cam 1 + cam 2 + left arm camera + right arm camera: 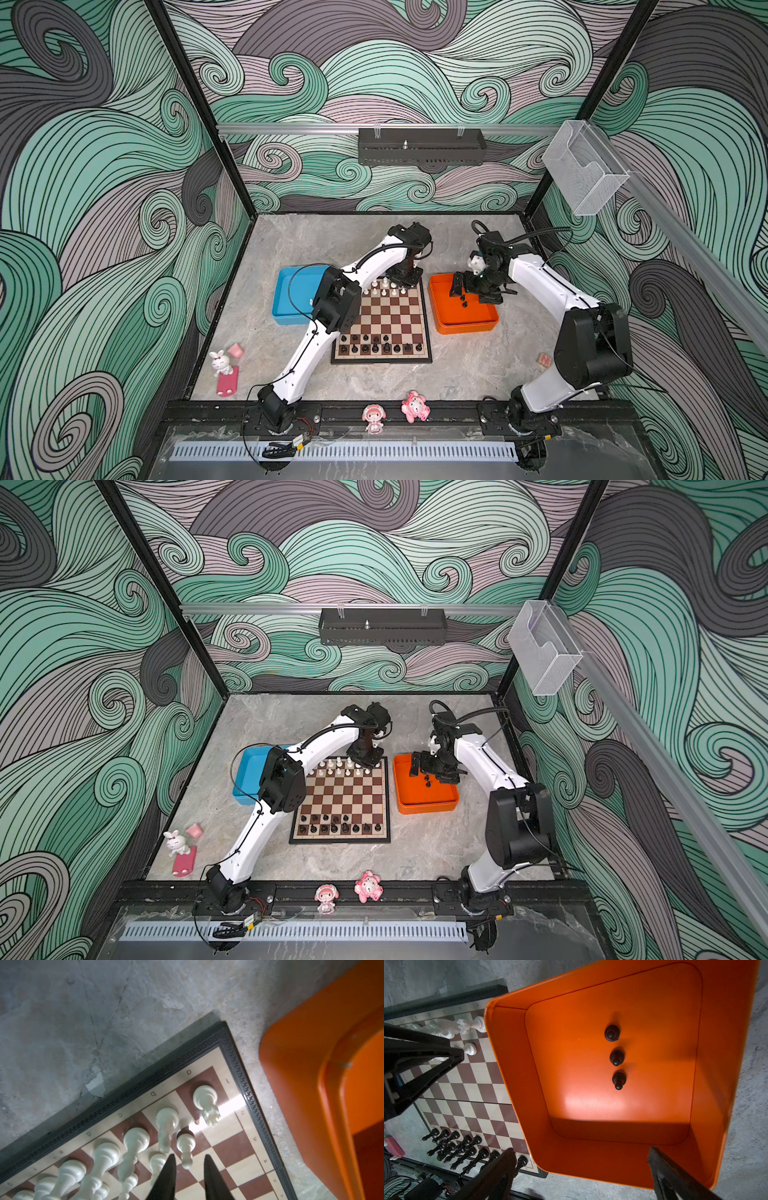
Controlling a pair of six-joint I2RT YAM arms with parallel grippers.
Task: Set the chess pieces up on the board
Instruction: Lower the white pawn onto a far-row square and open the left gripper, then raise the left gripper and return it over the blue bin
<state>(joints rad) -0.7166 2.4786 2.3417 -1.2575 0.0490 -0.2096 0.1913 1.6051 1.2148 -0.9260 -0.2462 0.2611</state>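
In both top views the grey, veined table (pixel 291 241) lay inside a booth whose walls carried swirling waves of green, grey and mauve; black posts stood at the back corners; a black basket (pixel 422 147) hung from the silver rail on the back wall, and a white wire-mesh basket (pixel 584 166) sat on the rail at the right. The board (pixel 384 320) lay flat mid-table, just beside a blue tray (pixel 282 291) on its left and an orange tray (pixel 465 328) on its right; white chess pieces (pixel 388 286) stood along its far edge, black chess pieces (pixel 374 347) in two rows along its near edge. The left tool (pixel 404 283) hung over the board's far right corner, the right tool (pixel 469 293) over the orange tray. A toy rabbit (pixel 220 361) stood near the table's left edge; two pink figurines (pixel 374 417) stood on the front frame.

In the left wrist view the table looked pale and mottled, with a chipped patch beside the board's black patterned frame; the left tool's fingers (pixel 168 1176) stood a little apart, clamping nothing; a white pawn (pixel 185 1145) stood upright in the gap at their tips, board showing on either side of it.

In the right wrist view the right tool's fingers (pixel 500 1167) stood wide apart and empty above the orange tray; three black pawns (pixel 616 1056) stood upright in a line on its glossy floor, apart from one another.
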